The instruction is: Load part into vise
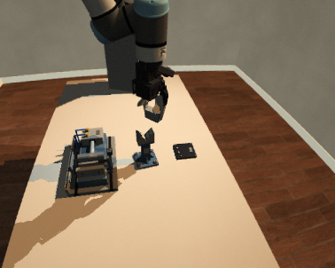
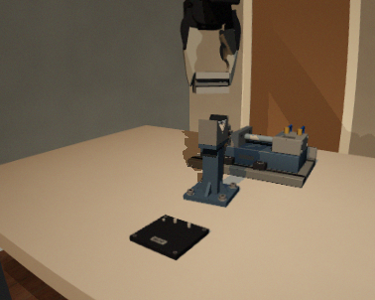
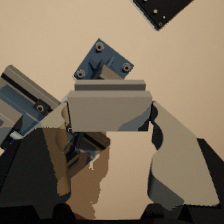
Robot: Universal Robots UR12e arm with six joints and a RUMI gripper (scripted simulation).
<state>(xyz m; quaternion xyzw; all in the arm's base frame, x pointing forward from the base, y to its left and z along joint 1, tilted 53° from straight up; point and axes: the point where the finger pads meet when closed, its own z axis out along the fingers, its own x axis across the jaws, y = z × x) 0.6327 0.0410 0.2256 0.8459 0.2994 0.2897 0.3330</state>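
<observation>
My gripper (image 1: 154, 110) is shut on the part (image 2: 210, 82), a grey block, and holds it high in the air above the V-block (image 2: 212, 159). In the wrist view the part (image 3: 109, 107) spans between my two fingers, with the V-block's blue base (image 3: 103, 62) below it. The vise (image 1: 90, 161) stands on the table to the left of the V-block, its jaws apart; it also shows in the exterior view (image 2: 271, 151). The black infeed plate (image 1: 184, 151) lies bare to the right of the V-block. I cannot tell which way the part's slot faces.
The robot's base column (image 1: 120, 62) stands at the far end of the table. The wooden floor surrounds the table on both sides.
</observation>
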